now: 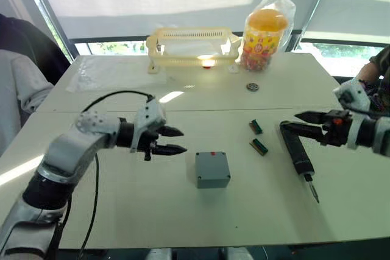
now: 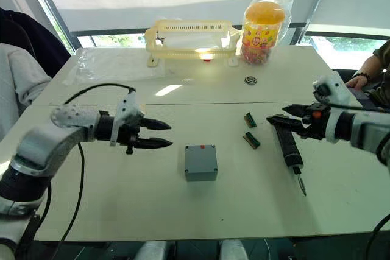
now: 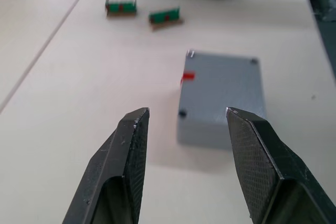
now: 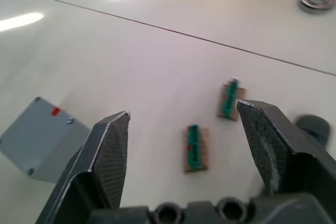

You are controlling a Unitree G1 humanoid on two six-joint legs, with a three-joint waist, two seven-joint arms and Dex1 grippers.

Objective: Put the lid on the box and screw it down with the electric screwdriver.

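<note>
Near the desk's [image 1: 122,211] middle sits the box [image 1: 212,169], lid [image 3: 223,83] already seated on top, red mark toward the far edge. Right of the box lies the electric screwdriver [image 1: 297,150], bit toward the near edge. Left pincer [image 1: 177,140] spread and empty, just left of the box; right pincer [image 1: 301,121] spread, empty, hovering at the screwdriver's rear end. Probably rigid, smooth and prone to rolling; best gripped across the thick black barrel at mid-length, clear of the thin bit.
</note>
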